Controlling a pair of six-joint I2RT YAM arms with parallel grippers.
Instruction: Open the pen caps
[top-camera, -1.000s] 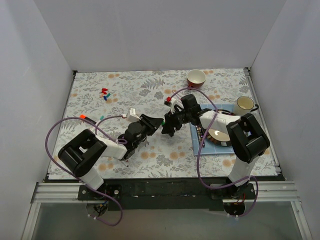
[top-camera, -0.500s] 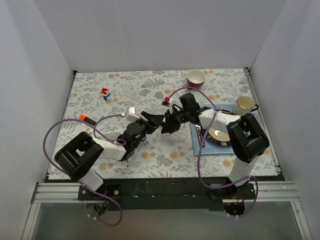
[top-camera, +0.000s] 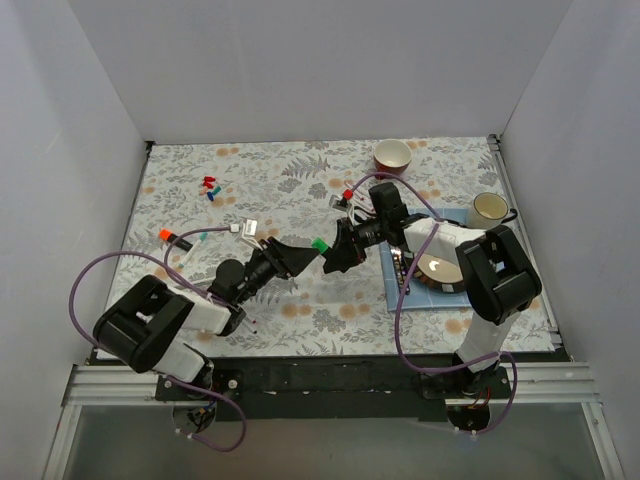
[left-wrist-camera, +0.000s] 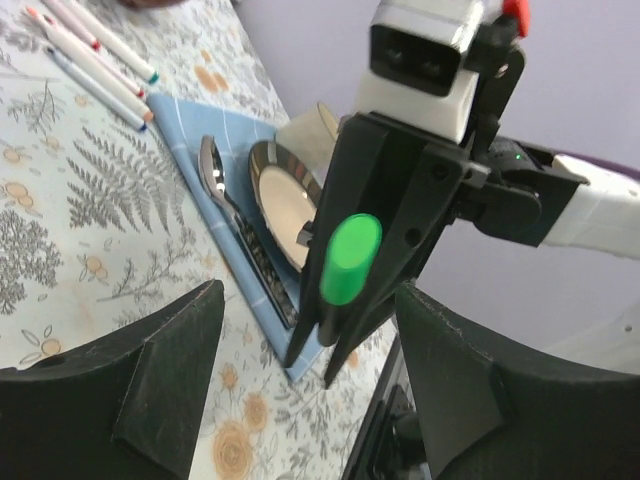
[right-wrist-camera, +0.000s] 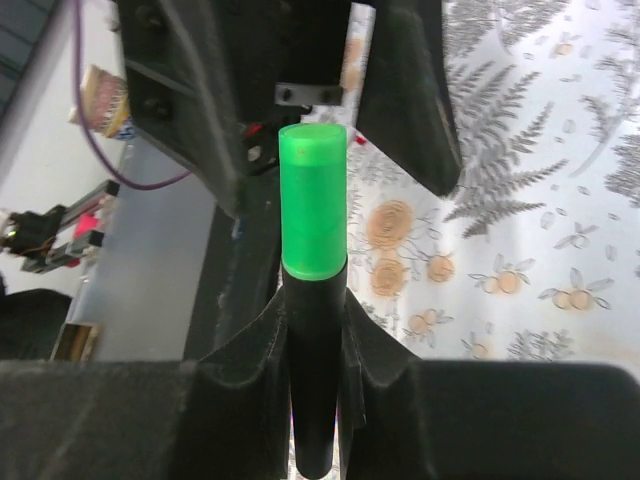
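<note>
My right gripper (top-camera: 334, 260) (right-wrist-camera: 315, 322) is shut on a dark-bodied pen (right-wrist-camera: 318, 390); the pen's green cap (top-camera: 320, 243) (right-wrist-camera: 312, 200) (left-wrist-camera: 350, 258) sticks out past the fingertips toward the left arm. Just left of that cap, my left gripper (top-camera: 300, 256) (left-wrist-camera: 308, 300) stands open with its fingers (left-wrist-camera: 150, 390) wide on either side, touching nothing. Loose red and blue pen caps (top-camera: 209, 186) lie at the back left. White pens (top-camera: 185, 238) lie on the cloth at the left, and several more pens (left-wrist-camera: 90, 50) show in the left wrist view.
A blue mat (top-camera: 392, 292) at the right carries a plate (top-camera: 440, 268) and cutlery (top-camera: 402, 268). A white mug (top-camera: 487, 209) stands behind it and a red bowl (top-camera: 393, 155) at the back. White walls enclose the floral tablecloth (top-camera: 300, 180).
The left gripper has opened and risen a little. The right gripper has closed on the pen and kept it, and the green cap now shows free between the two grippers.
</note>
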